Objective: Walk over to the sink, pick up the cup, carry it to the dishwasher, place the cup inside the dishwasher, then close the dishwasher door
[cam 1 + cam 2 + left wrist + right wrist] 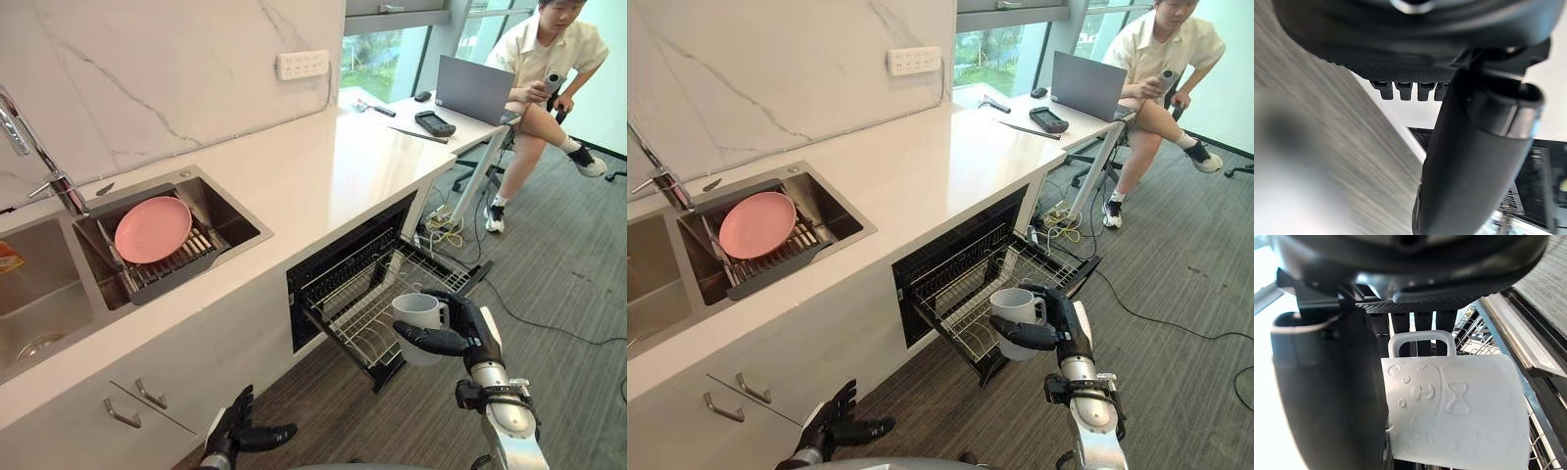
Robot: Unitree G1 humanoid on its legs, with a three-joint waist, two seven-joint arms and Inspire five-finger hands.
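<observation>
Our right hand (468,328) grips the white cup (416,309), fingers curled round its body. We judge it light, rigid, smooth and breakable. Our left hand (235,431) hangs slack.

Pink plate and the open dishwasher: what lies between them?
In the left eye view, the sink's rim and a bare stretch of white countertop separate the pink plate from the dishwasher.

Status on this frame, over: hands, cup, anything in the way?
Right hand shut on the cup, upright beside the pulled-out dishwasher rack. Left hand open, low by the cabinet. No obstacle seen between cup and rack.
</observation>
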